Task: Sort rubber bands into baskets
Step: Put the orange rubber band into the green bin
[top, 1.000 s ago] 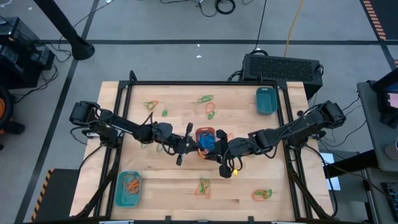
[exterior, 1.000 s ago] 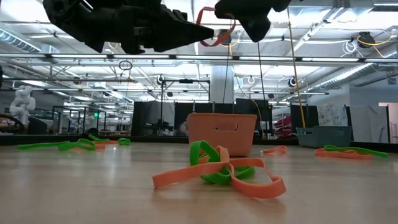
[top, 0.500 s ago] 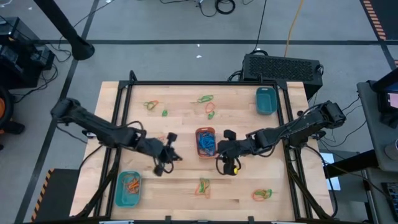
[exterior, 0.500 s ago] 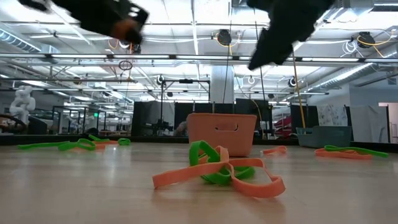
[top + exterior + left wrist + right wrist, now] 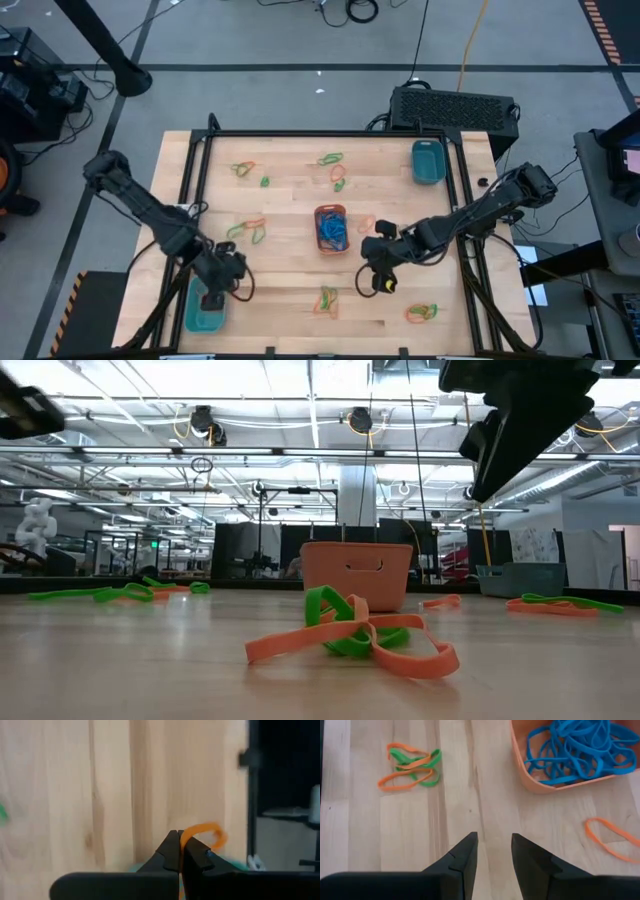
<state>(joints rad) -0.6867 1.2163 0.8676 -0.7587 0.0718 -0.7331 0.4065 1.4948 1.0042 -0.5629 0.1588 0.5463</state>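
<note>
Starting on the left: left gripper (image 5: 179, 836) pinched tight on one orange rubber band (image 5: 202, 834), hanging over the near-left teal basket (image 5: 195, 318), which already has orange bands in it. Loop arcs out past the fingertips, long axis roughly in line with the fingers. Basket's own long side runs front to back on the table.

Could go wrong here: seems close to the basket's rim rather than dead centre, so a release might drop the band onto the wood. Springy stuff too, might cling to a finger or hop out.

Middle: orange basket (image 5: 530, 782) full of blue bands (image 5: 580, 747), long side also front to back.

Further right: right gripper (image 5: 493, 842) spread apart, holding nothing, above bare wood. Nearby green-and-orange clump (image 5: 410, 767) looks tangled, so might lift both colours in one grab.
</note>
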